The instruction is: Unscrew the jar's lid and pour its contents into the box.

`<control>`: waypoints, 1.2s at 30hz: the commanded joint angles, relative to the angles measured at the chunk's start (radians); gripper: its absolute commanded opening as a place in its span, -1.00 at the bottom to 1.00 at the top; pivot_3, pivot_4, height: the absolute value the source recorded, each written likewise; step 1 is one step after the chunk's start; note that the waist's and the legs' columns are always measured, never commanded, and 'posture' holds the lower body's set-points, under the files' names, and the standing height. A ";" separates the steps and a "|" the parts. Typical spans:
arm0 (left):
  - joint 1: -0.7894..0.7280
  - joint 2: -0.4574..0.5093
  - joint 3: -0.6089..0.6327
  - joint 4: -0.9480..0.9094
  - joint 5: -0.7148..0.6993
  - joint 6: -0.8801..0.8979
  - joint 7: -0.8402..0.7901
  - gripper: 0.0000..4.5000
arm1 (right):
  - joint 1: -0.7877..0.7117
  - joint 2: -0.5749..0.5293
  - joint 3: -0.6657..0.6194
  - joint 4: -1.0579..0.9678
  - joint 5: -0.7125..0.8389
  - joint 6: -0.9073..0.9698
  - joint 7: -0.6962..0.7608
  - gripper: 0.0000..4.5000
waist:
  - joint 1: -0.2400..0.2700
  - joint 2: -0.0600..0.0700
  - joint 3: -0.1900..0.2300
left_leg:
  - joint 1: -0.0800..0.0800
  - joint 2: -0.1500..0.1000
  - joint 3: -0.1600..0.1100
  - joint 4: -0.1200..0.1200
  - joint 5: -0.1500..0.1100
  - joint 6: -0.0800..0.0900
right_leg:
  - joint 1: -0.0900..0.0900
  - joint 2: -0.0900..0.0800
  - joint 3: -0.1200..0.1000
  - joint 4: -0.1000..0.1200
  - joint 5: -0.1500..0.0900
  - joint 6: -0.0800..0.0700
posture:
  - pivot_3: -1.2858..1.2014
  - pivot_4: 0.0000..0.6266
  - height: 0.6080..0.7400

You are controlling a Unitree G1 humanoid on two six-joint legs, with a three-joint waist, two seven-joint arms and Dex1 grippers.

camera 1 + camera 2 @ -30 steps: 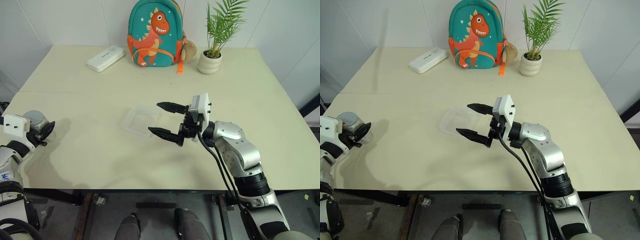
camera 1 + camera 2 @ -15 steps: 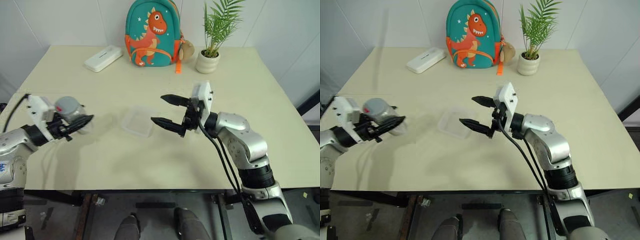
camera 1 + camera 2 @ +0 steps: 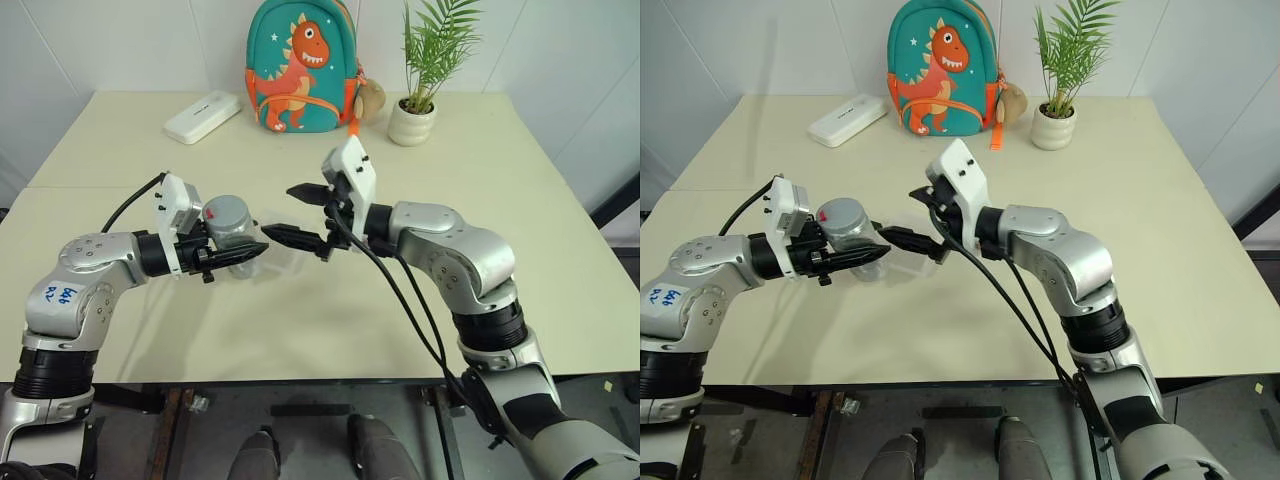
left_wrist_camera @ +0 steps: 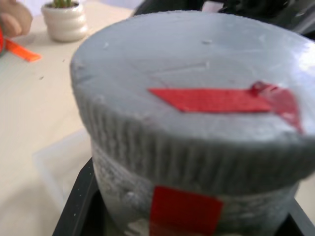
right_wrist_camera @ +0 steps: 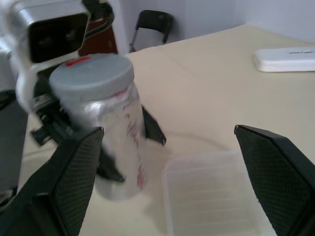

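Jar [image 3: 232,221] upright above the desk [image 3: 300,300], beside the clear box [image 5: 211,191], clenched low on its body by left gripper [image 3: 238,254]. Right gripper [image 3: 302,213] fingers spread, near the lid [image 5: 91,76]. Rigid, likely light; ribbed lid rim is the place to grip

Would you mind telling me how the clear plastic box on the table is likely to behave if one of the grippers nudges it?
The box looks thin-walled and holds nothing, so it is probably very light and would slide on the smooth table rather than resist. It is shallow and wide, so tipping seems unlikely. Its thin clear walls may flex if squeezed.
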 commanded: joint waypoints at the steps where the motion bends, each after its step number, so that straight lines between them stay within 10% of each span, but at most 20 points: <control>1: -0.020 -0.014 0.014 -0.044 -0.019 0.011 0.006 -0.12 | -0.018 0.016 0.000 -0.056 0.002 0.021 -0.030 1.00 | 0.002 0.000 0.000 | 0.000 0.000 0.000 0.000 0.000 0.000 | 0.000 0.000 0.000 0.000 0.000 0.000 | 0.03 -0.52 1.00; 36: -0.096 -0.012 -0.010 0.029 0.039 0.037 -0.024 -0.12 | -0.042 0.077 0.038 -0.009 -0.002 -0.069 0.025 1.00 | 0.001 0.000 0.000 | -0.001 0.000 0.000 0.000 0.000 0.000 | 0.000 0.000 0.000 -0.001 0.000 0.000 | 0.03 -0.52 1.00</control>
